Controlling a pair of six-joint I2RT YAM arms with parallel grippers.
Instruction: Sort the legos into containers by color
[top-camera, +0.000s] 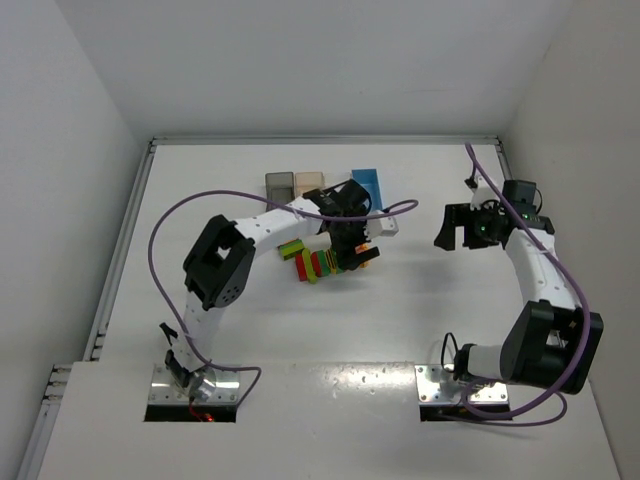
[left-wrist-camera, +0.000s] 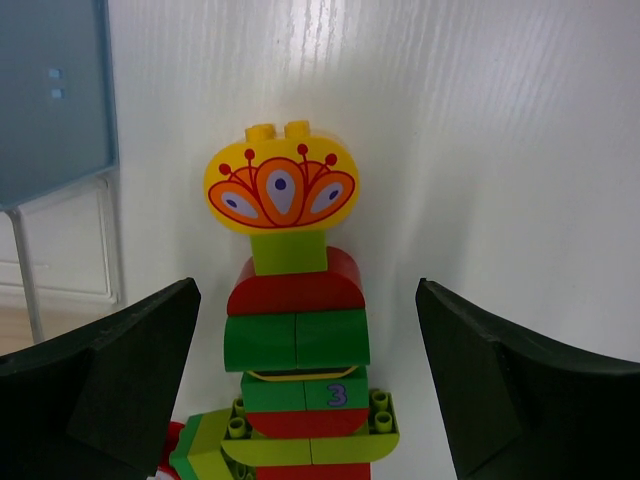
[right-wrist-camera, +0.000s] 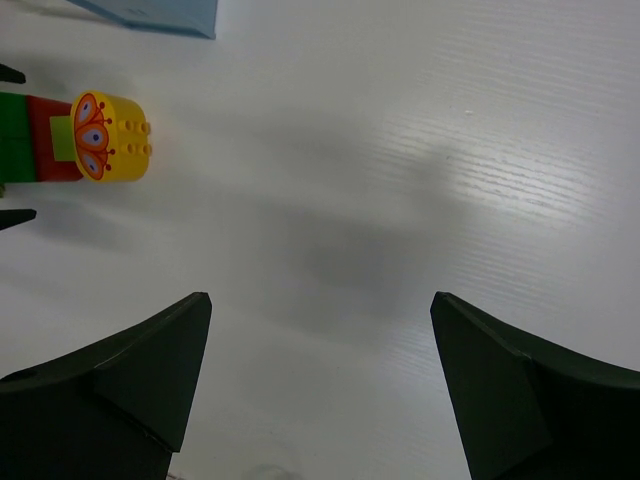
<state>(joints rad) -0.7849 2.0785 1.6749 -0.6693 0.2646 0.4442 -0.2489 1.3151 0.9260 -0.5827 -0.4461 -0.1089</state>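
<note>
Plainly found the left pincer released, jaws spread wide either side of the stuck-together legos and not closed on them. Saw that stack lying flat on the table, centre of the overhead view, with the yellow flower brick farthest from the wrist, then red, dark green and lime pieces. Judged it light, rigid and glossy, likely to snap apart at the joints. Would grip across the flat sides of the red and green middle, not the rounded yellow end. Found the right pincer released too, over bare table at mid right, well apart. Noted the dark grey bin and tan bin at upper centre, with the blue bin and clear bin closest. Judged the room open rightward and toward the bottom, tight toward the bins.
</note>
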